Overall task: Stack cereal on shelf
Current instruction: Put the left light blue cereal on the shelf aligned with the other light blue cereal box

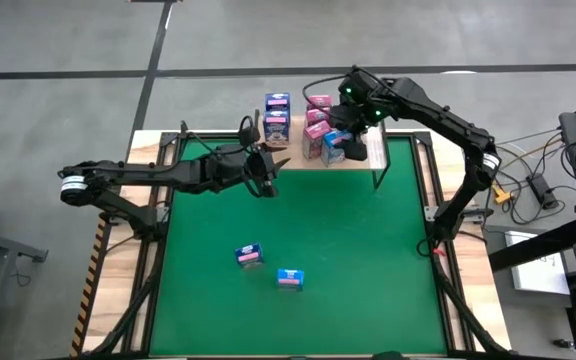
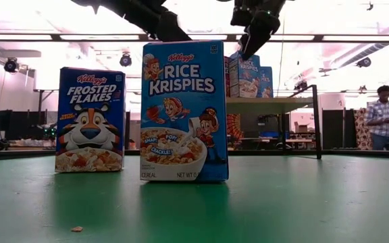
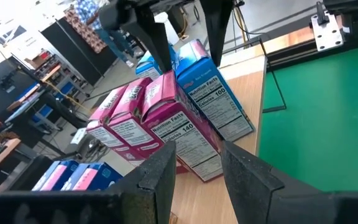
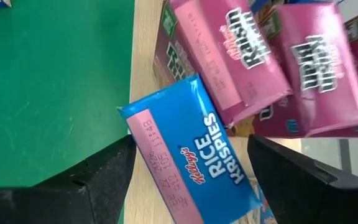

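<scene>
The shelf stands at the table's far edge. On it stand two dark blue cereal boxes, several pink ones and two light blue Rice Krispies boxes. My right gripper hangs open over one light blue box, a finger on either side of its top, touching nothing. My left gripper is open and empty, just off the shelf's near left part, pointing at the pink boxes. Two more cereal boxes stand upright on the green table: Frosted Flakes and Rice Krispies.
The two boxes stand near the middle of the table's near half, with bare green around them. Black frame rails run along the table's sides. A person stands in the room beyond the table.
</scene>
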Tool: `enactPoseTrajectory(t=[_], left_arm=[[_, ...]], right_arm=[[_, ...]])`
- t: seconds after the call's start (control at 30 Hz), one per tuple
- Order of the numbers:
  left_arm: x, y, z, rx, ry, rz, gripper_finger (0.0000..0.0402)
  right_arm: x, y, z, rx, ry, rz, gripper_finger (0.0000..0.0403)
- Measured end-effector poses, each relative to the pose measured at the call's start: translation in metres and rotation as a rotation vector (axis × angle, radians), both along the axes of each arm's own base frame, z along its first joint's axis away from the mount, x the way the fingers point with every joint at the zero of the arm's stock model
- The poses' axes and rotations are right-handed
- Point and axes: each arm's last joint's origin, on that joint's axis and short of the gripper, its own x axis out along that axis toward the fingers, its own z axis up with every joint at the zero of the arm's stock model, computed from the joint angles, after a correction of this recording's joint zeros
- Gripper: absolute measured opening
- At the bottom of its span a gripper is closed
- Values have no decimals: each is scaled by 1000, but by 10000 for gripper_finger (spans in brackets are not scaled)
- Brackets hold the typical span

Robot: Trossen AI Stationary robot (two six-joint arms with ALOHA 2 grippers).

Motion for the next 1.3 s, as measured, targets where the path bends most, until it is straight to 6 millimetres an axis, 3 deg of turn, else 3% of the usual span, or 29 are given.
enactPoseTrajectory(t=[0.17,0.73,1.07,1.3], left_arm=[[0,0,0,15,5,-2,112],[0,0,2,49,9,-10,112],[0,0,2,48,8,-11,112],[0,0,2,42,9,-9,112]], right_arm=[[1,-1,-4,14,24,-1,282],[-9,5,1,71,88,-47,176],[-24,5,11,-11,135,-131,160],[-33,-7,12,-17,131,-172,160]])
